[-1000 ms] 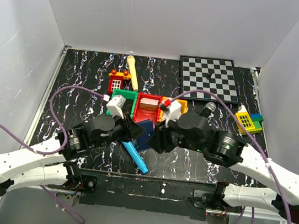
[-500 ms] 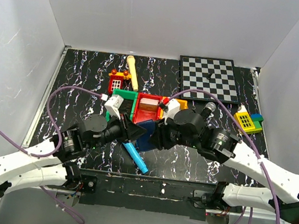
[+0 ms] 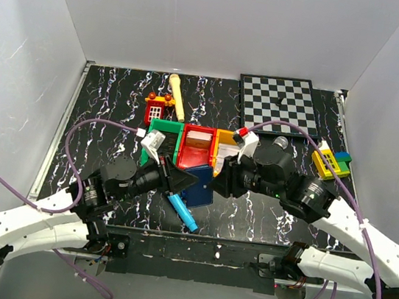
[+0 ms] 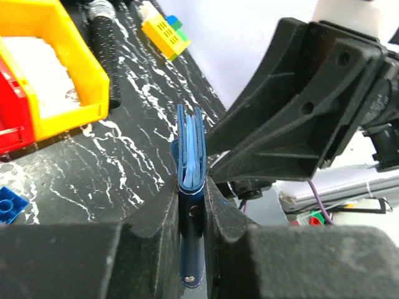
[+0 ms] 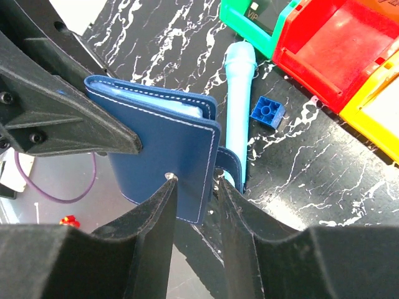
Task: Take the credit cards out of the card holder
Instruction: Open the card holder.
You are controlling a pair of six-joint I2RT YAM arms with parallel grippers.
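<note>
2 tools meet at the card holder [image 4: 190,143], held up over the middle of the surface's [image 3: 117,101] near edge: left tool [image 4: 191,193] clamps it edge-on, its free end pointing straight at the narrow right tool [image 5: 194,187], can't tell if that one's actually pinching.

The top camera sits high above and behind the arm bases [image 3: 108,243], tilted down and forward. It is far enough back to take in the whole tabletop [image 3: 117,101] and three white walls [image 3: 225,19]. The left wrist camera rides just behind the left pincer [image 4: 191,190], looking along its fingers [image 4: 153,218] low across the tabletop toward the robot's right, very close in. The right wrist camera rides just behind the right pincer [image 5: 195,182], looking steeply down and toward the robot's left, equally close. All three views share the card holder [image 3: 200,185], and each wrist view also catches the opposite pincer.
</note>
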